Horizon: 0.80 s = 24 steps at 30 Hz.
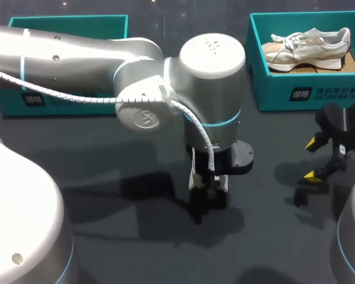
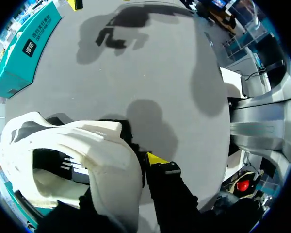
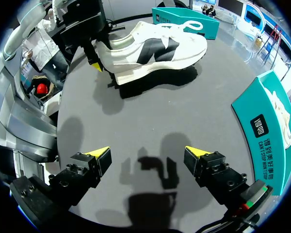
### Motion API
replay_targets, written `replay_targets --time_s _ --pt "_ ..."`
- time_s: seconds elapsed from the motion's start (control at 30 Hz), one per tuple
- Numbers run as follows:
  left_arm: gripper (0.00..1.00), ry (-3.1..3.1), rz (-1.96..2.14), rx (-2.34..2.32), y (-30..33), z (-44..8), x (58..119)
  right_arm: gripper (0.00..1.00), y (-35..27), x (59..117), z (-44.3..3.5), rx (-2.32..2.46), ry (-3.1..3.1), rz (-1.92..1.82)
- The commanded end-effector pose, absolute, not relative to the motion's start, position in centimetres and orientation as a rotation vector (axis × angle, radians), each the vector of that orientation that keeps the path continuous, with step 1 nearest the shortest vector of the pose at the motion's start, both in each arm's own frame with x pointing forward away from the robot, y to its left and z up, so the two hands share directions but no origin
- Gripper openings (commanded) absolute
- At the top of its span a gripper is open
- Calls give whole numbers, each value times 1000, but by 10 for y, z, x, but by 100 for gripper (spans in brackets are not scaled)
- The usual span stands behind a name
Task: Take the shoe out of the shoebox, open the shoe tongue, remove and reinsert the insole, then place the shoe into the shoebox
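The white sneaker, with a dark side panel and white laces, is out on the grey table, well apart from the teal shoebox. It lies side-on to the right wrist view, with a shadow close under its sole. Whether the sole touches the table or hangs just above it cannot be told.

The left gripper has the sneaker by the heel. In the left wrist view the heel wall stands between its fingers, one yellow fingertip pressed to the outside and the other finger dark on the inner side, so the claw is closed narrowly on the heel rim.

That shoebox holds a beige sneaker, lying on its side with the toe towards the box's left wall.

The right gripper hangs over bare table just in front of the shoebox and nearer to it than the white sneaker is. Its fingers are spread wide with nothing between them.

A second teal shoebox stands far across the table from the first, partly hidden by the left arm.
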<state>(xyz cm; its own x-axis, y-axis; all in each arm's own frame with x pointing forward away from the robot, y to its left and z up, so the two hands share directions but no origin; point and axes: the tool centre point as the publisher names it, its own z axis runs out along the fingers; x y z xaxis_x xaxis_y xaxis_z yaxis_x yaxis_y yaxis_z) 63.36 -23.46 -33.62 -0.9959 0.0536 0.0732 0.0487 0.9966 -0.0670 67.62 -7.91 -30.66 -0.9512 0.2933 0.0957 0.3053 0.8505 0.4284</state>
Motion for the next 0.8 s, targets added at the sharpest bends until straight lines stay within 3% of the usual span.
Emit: replay_targets --time_s 0.03,0.27,0.8 --pt "0 -3029 155 -104 -199 -282 655 100 -79 675 -306 -487 -2999 -696" --pt "0 -3070 98 -33 -166 -231 688 100 -79 675 -306 -487 -2999 -696" --pt "0 -3070 98 -33 -166 -231 688 100 -79 675 -306 -487 -2999 -696"
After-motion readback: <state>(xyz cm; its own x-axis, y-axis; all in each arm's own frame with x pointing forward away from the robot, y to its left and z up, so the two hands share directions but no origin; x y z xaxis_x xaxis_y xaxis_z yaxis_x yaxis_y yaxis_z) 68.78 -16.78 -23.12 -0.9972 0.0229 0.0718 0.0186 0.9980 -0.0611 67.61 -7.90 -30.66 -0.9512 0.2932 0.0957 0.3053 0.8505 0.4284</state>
